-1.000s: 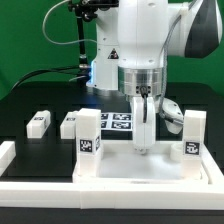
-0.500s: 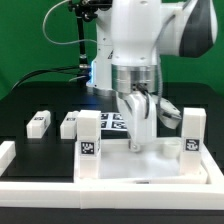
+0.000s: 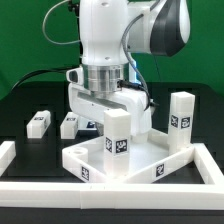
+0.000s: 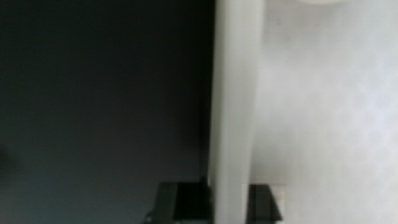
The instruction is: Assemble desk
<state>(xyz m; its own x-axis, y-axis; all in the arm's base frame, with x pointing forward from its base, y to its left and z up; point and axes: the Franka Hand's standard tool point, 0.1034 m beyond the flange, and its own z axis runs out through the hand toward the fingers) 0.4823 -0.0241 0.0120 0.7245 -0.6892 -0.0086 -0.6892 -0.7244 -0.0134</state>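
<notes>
The white desk top (image 3: 135, 168) lies turned, with one corner toward the camera. Two white legs stand upright on it: one (image 3: 118, 137) near the middle and one (image 3: 180, 121) at the exterior view's right. My gripper (image 3: 100, 128) reaches down behind the middle leg, which partly hides its fingertips. In the wrist view the gripper (image 4: 222, 200) has a dark finger (image 4: 180, 201) on each side of the top's raised rim (image 4: 237, 100), shut on it. Two loose legs (image 3: 38, 122) (image 3: 68, 125) lie flat on the black table at the exterior view's left.
A white U-shaped rail (image 3: 20, 180) runs along the table's front and sides, close against the desk top. The robot base and cables (image 3: 60, 40) stand at the back before a green backdrop.
My wrist has turned and shifted toward the exterior view's left. The desk top has swung round with it, so a corner now faces front and both upright legs have moved.
</notes>
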